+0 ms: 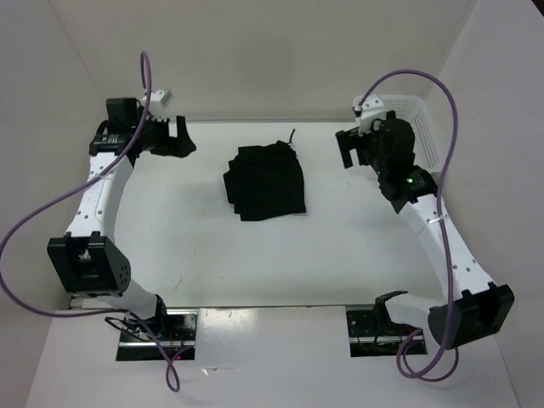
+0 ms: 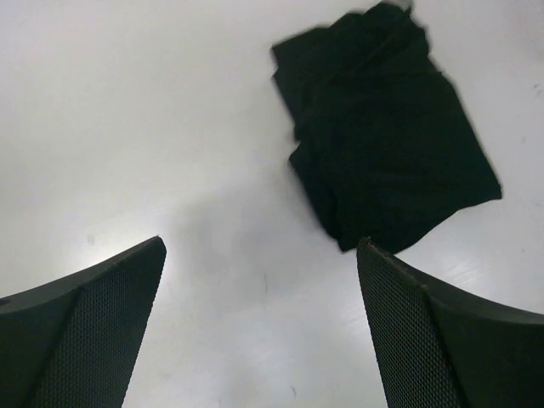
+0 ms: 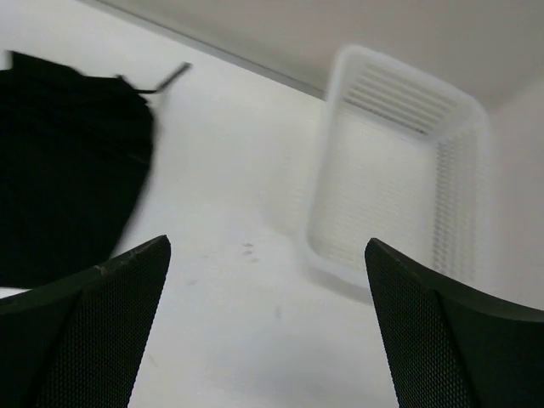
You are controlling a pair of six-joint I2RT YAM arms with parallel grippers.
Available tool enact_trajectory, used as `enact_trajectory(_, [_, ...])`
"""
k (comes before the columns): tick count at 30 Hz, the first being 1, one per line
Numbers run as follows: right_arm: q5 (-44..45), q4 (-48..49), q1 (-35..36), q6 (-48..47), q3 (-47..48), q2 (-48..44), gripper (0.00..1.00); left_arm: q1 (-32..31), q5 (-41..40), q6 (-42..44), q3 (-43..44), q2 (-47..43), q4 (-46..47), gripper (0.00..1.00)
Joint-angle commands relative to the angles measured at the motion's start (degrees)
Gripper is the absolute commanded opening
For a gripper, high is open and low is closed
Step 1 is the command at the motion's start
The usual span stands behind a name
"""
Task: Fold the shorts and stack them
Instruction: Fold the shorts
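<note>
Both wide and empty, left end effector (image 1: 182, 139) and right end effector (image 1: 347, 150) flank folded shorts (image 1: 265, 181).

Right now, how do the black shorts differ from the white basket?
The shorts are black; the basket is white. The shorts are soft cloth, folded into a low, flat bundle; the basket is stiff lattice with upright walls. The shorts lie near the middle of the table; the basket sits at its far right corner. Both rest on the table, and nothing holds either one.
</note>
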Motion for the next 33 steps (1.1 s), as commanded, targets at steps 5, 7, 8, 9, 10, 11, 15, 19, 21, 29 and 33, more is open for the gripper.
enact_trajectory(5, [5.53,6.05,-8.79,-1.02,-11.31,-11.04,1.00,4.72,-2.10,0.25,-19.87,-10.77,10.90,1.00])
enact_trajectory(7, [6.06,6.06,-9.41,-1.02,-13.33,-12.99,1.00,4.72,-3.41,0.25,-20.93,-11.47,11.43,1.00])
enact_trajectory(8, [6.06,6.06,-9.93,-1.02,-13.95,-14.04,1.00,4.72,-3.42,0.25,-20.94,-12.00,11.43,1.00])
enact_trajectory(9, [6.06,6.06,-10.81,-1.02,-15.17,-15.97,1.00,4.72,-4.03,0.25,-20.94,-12.01,11.43,1.00])
enact_trajectory(10, [6.06,6.06,-11.34,-1.02,-15.71,-16.85,1.00,4.72,-4.03,0.25,-20.94,-12.01,11.43,1.00])
enact_trajectory(11, [6.06,6.06,-11.87,-1.02,-16.23,-17.73,1.00,4.72,-4.03,0.25,-21.46,-12.61,11.43,1.00])
enact_trajectory(15, [3.60,4.66,-14.85,1.16,-19.04,-22.30,1.00,4.72,-3.51,0.25,-21.99,-12.62,11.96,1.00])
enact_trajectory(19, [1.58,3.33,-16.70,3.45,-21.51,-24.59,1.00,4.72,-3.51,0.25,-21.99,-13.15,11.96,1.00])
enact_trajectory(21, [0.79,3.33,-17.50,4.07,-22.03,-25.39,1.00,4.72,-3.51,0.25,-22.61,-13.76,11.96,1.00])
enact_trajectory(29, [-0.62,2.19,-19.34,5.39,-22.57,-26.44,1.00,4.72,-4.46,0.25,-23.66,-14.90,13.18,1.00])
enact_trajectory(33, [-1.15,2.19,-19.87,5.39,-22.57,-26.44,1.00,4.72,-8.50,0.25,-24.88,-16.04,15.64,1.00])
